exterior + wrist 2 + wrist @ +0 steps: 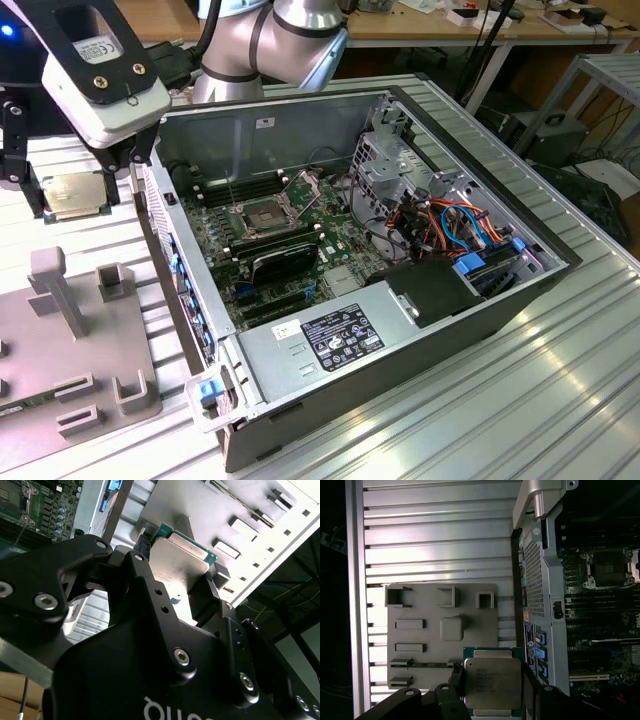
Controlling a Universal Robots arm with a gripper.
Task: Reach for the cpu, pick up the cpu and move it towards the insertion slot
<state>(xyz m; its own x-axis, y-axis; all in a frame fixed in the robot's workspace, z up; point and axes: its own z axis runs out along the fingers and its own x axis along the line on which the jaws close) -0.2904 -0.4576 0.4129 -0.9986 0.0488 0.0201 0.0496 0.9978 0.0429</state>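
End effector (75, 195): I am holding the cpu, my two black fingers (457, 682) pressing in on its opposite edges; in both wrist views the chip is sitting squarely between them.

Cpu (492, 682): it is hanging in my grip, lifted clear of the grey fixture plate (420, 635) and the ribbed tabletop (435, 530), its pale metal face (177, 562) turned towards my wrist cameras and its green edge peeking out around it.

Where I am hovering: in the exterior view I am carrying the chip (75, 193) outside the open computer case (400, 330), off the case's wall on the exterior view's left, above the tabletop between that wall and the plate.

Insertion slot (258, 215): it is lying inside the case on the green motherboard (300, 260), its dark square centre exposed and its thin bracket (305, 182) standing raised beside it.

Direction that matters: from my end effector the slot is lying across the case wall, towards the exterior view's right and somewhat lower; the wall is standing between chip and slot. The first wrist view is showing the same: chip on one side of the perforated wall (532, 575), slot (607, 567) on the other, well apart.

Chip attitude: it is looking roughly level and flat, as the slot's face is.

Progress, as I judge it: pick done, carry still short of the slot.
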